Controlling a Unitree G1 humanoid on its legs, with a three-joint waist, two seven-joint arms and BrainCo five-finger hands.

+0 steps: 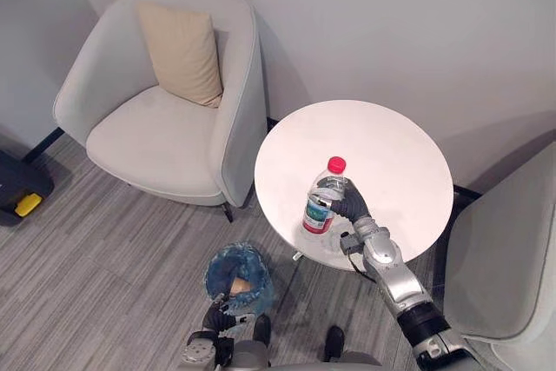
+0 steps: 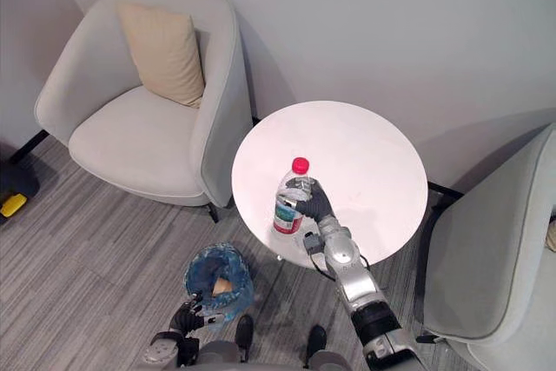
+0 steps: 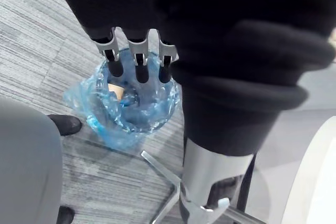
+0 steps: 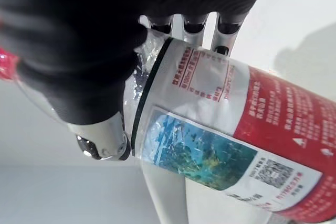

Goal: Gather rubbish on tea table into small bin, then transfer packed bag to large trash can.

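"Clear plastic bottle with a red cap (image 1: 321,202): where is it?"
"Upright at the near side of the round white tabletop (image 1: 391,149). The right robot hand (image 1: 349,207) is curled round its labelled middle."
"And the left robot hand (image 3: 140,56)?"
"Low near the floor (image 1: 104,258), fingers spread open just above the small bin lined with a blue plastic bag (image 1: 241,277), not gripping it."

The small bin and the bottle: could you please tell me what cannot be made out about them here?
Small bin contents: left wrist view, the left robot hand covers part of the opening; one tan scrap shows, the rest is lost in bag folds.
Bottle fill level: too small in the eye views; right wrist view, label and right robot hand cover it.
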